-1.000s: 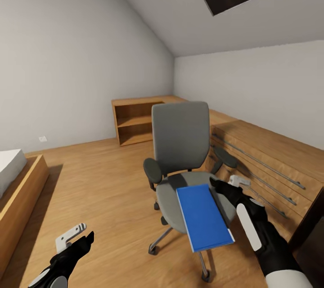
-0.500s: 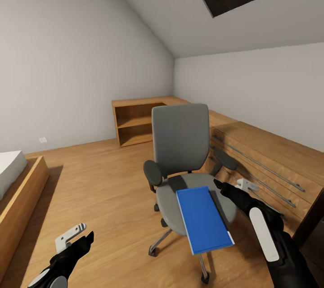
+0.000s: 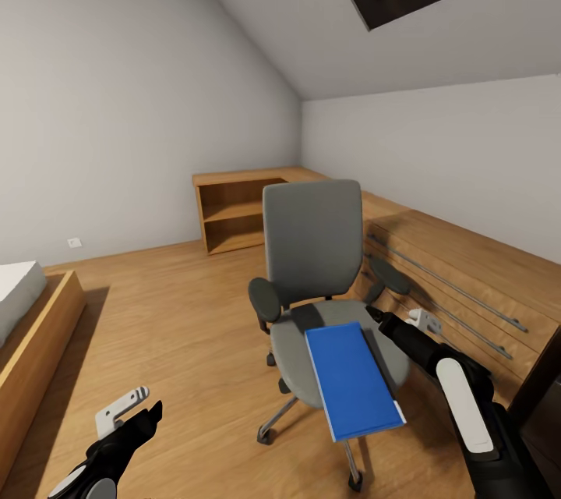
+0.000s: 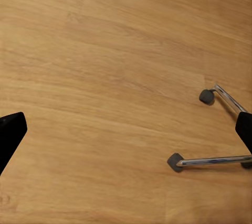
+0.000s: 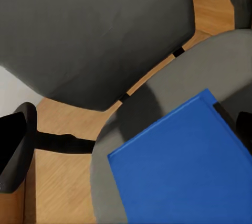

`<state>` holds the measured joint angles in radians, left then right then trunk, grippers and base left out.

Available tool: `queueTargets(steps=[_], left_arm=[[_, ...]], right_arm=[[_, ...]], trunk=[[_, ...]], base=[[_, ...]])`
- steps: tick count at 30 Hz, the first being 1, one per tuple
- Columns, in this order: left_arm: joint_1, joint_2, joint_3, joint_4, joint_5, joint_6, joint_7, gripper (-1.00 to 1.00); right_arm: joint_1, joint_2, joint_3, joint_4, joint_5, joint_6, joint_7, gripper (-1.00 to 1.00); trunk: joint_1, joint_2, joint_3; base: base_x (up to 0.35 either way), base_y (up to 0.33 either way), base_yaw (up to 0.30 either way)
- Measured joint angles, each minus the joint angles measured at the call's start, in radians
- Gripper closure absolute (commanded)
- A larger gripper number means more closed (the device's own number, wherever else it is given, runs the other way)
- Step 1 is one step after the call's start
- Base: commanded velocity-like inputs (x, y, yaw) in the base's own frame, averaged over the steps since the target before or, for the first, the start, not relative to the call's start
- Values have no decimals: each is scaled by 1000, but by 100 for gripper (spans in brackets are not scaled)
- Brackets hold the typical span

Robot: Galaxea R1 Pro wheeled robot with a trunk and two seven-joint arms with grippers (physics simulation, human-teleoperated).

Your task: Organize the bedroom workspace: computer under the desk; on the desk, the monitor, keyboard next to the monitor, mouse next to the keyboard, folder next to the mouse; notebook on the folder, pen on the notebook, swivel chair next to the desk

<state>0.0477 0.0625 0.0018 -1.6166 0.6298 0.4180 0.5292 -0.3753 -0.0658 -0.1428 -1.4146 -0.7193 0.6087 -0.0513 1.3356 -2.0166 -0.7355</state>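
- The folder (image 3: 353, 383) is lying flat on the seat of the swivel chair (image 3: 312, 249), its near end hanging out past the seat's front edge, toward the robot.
- It is showing as a thin, stiff, bright blue rectangle with a pale strip along its near right corner; in the right wrist view the folder (image 5: 184, 166) is covering much of the grey seat, below the chair (image 5: 94, 30) backrest.
- The step in hand, as I judge it, is picking up the folder. The overhanging end is offering the best grip, so the claw should be coming in level with one finger above and one below that free edge.
- Closing slowly should be keeping the thin cover from sliding off, and the chair is standing on casters, so any push may be rolling it away.
- The right claw (image 3: 375, 317) is hovering just beside the folder's far right edge, over the seat, released and holding nothing, its fingers apart.
- The left claw (image 3: 132, 417) is hanging low over the wooden floor (image 3: 179, 312), well apart from the chair, spread wide and grasping nothing; its wrist view is showing the chair legs (image 4: 215, 129) and casters.
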Motion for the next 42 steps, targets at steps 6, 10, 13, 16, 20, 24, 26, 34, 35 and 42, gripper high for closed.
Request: queueTargets(steps=[6, 10, 13, 16, 20, 24, 26, 34, 35, 42], left_arm=[[0, 1, 0, 0, 0, 0, 0, -100], [0, 0, 0, 0, 0, 0, 0, -100], [0, 0, 0, 0, 0, 0, 0, -100], [0, 1, 0, 0, 0, 0, 0, -100], [0, 1, 0, 0, 0, 0, 0, -100], [0, 1, 0, 0, -1, 0, 0, -100], [0, 1, 0, 0, 0, 0, 0, -100], [0, 1, 0, 0, 2, 2, 0, -100], [0, 1, 0, 0, 3, 2, 0, -100], [0, -2, -5, 0, 5, 0, 0, -100]], right_arm=[[0, 0, -2, 2, -5, -1, 1, -100], [0, 0, -3, 3, -6, -2, 1, -100], [0, 1, -4, 4, -8, -2, 1, -100], [0, 1, -5, 5, -9, -2, 1, -100], [0, 1, -6, 6, -10, -2, 0, -100], [0, 1, -11, 6, -16, -2, 0, -100], [0, 1, -15, 7, -26, -2, 0, -100], [0, 1, -19, 5, -46, -1, 0, -100], [0, 1, -19, 5, -46, 0, 0, -100], [0, 0, -58, 21, -49, -3, 7, -100]], trunk=[[0, 0, 3], [0, 0, 4], [0, 0, 4], [0, 0, 4], [0, 0, 4], [0, 0, 4], [0, 0, 4], [0, 0, 4], [0, 0, 4], [7, -14, -2]], base=[[-238, 218, -250], [-243, 243, -282], [-233, 260, -290], [-228, 266, -293], [-227, 268, -296], [-224, 269, -298], [-197, 285, -298], [-148, 250, -141], [-79, 105, -18], [-28, 37, -6]])
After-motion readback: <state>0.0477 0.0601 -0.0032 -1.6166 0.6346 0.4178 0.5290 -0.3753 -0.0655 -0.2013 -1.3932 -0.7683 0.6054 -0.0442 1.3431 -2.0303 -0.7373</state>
